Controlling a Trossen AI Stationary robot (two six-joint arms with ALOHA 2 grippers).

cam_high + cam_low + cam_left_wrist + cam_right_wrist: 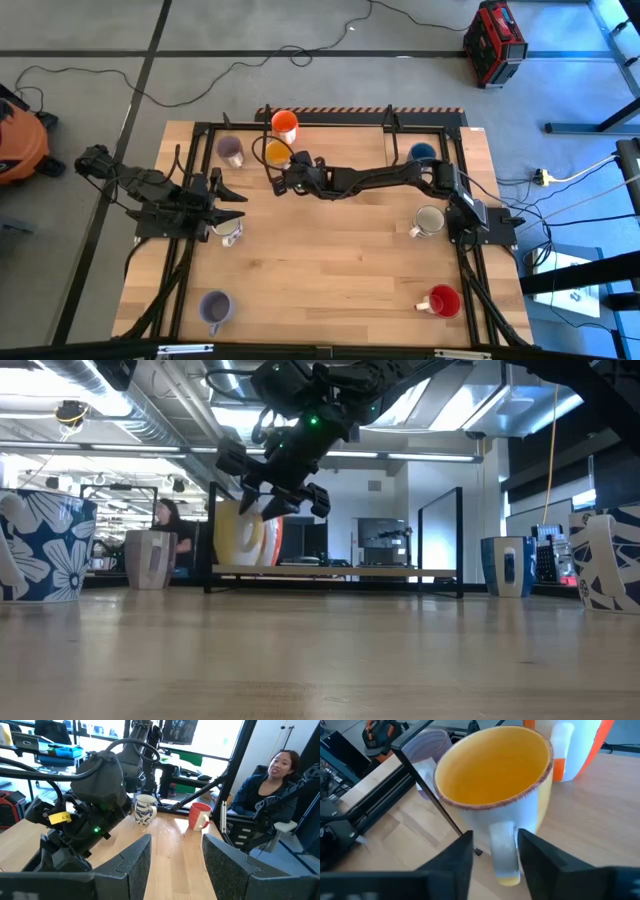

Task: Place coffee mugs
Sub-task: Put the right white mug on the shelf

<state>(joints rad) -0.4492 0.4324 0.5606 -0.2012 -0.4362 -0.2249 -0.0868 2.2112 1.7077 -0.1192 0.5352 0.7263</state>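
Note:
A mug with a yellow inside and a white outside (495,775) stands near the table's far edge (277,153), beside an orange mug (285,124) and a pale purple mug (231,150). My right arm reaches across from the right. Its gripper (495,835) is open, with one finger on each side of this mug's handle. My left gripper (232,203) waits open at the table's left, next to a white patterned mug (228,232). My right gripper has its fingers (462,852) on either side of the yellow-lined mug's handle (502,852), slanting down from the table's right. I cannot tell whether they touch it. The mug stands upright on a low raised shelf.
More mugs stand around the table: blue (422,153) at far right, white (428,220) at right, red (441,300) at near right, pale purple (215,308) at near left. A black frame (330,125) borders the table. A person (272,780) sits beyond the table.

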